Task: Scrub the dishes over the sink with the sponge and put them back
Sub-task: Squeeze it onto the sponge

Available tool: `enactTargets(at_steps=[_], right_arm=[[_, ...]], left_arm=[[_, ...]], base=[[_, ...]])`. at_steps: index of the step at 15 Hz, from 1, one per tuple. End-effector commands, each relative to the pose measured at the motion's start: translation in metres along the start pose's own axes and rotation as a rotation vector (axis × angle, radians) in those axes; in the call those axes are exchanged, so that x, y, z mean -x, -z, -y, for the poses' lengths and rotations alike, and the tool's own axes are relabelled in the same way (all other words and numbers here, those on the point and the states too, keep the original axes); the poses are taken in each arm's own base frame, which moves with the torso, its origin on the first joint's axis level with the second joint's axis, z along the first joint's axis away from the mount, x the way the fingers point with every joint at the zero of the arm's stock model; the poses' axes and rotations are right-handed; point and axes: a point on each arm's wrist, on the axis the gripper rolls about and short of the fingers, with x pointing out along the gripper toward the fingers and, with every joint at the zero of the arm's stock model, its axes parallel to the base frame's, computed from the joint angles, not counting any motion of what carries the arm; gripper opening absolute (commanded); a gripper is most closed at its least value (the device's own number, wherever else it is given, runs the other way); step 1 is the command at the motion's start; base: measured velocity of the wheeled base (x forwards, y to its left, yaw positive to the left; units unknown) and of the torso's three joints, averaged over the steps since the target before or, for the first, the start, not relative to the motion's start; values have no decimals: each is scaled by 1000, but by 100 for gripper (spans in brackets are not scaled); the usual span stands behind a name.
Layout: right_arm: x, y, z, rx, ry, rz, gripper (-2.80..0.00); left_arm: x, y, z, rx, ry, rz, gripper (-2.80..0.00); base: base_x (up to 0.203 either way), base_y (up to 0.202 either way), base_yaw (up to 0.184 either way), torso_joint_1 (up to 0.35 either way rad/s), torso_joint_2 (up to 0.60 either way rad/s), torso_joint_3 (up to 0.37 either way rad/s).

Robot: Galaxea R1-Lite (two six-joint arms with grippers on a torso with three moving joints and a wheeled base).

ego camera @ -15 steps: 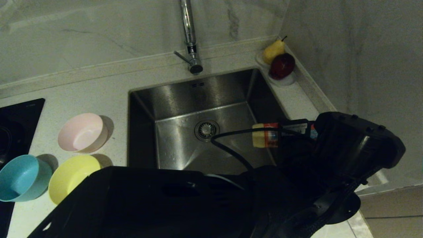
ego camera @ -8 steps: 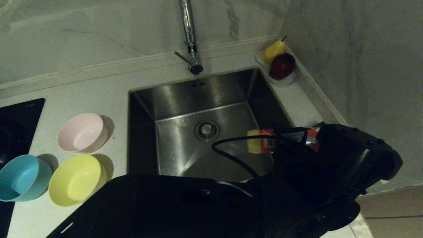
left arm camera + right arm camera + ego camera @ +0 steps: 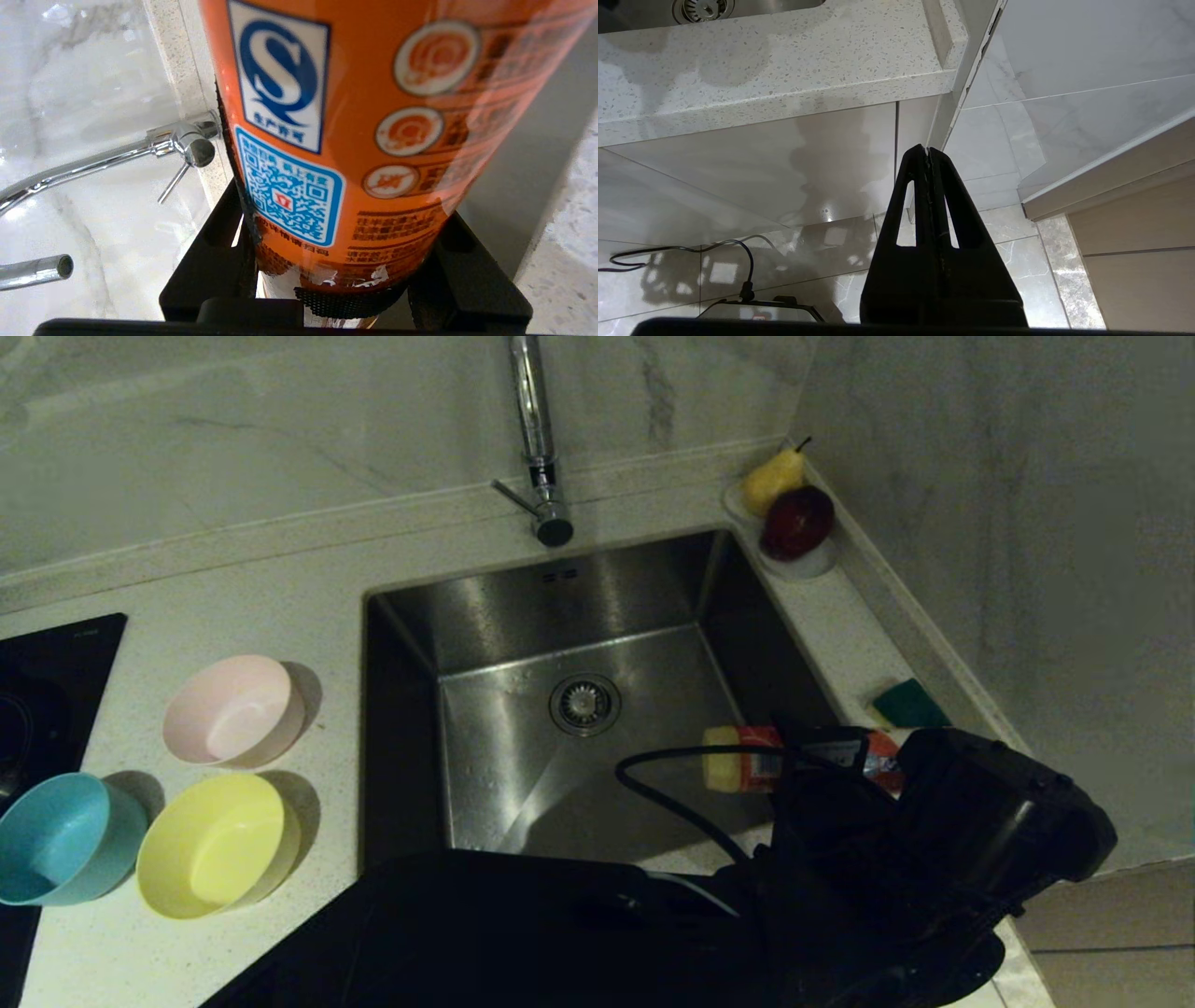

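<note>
- The sink (image 3: pixel 523 644) sits mid-counter below the faucet (image 3: pixel 537 439); its basin holds nothing but the drain strainer.
- The left gripper (image 3: pixel 822 761) reaches across to the sink's near right corner, grasping an orange bottle (image 3: pixel 355 140) that lies level, its yellow cap over the basin.
- The pink bowl (image 3: pixel 233 709), yellow bowl (image 3: pixel 217 845) and blue bowl (image 3: pixel 67 838) stand upright together on the counter left of the sink.
- The sponge (image 3: pixel 908 705) lies green side up on the counter right of the sink, just beyond the left gripper.
- The right gripper (image 3: pixel 928 154) hangs out past the counter's front edge, above the counter's height, clenched on nothing.
</note>
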Motion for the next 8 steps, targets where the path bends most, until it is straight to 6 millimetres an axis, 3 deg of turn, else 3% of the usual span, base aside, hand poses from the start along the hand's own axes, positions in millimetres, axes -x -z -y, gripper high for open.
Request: enactTargets(at_steps=[1,8], right_arm=[[0,0,0,0,-1,0,-280],[0,0,0,0,-1,0,-280]], left_arm=[[-1,-1,4,-18,1,-9,-280],[0,3,2,-44,-7,-67,-280]], base=[[0,0,0,0,0,0],[0,0,0,0,0,0]])
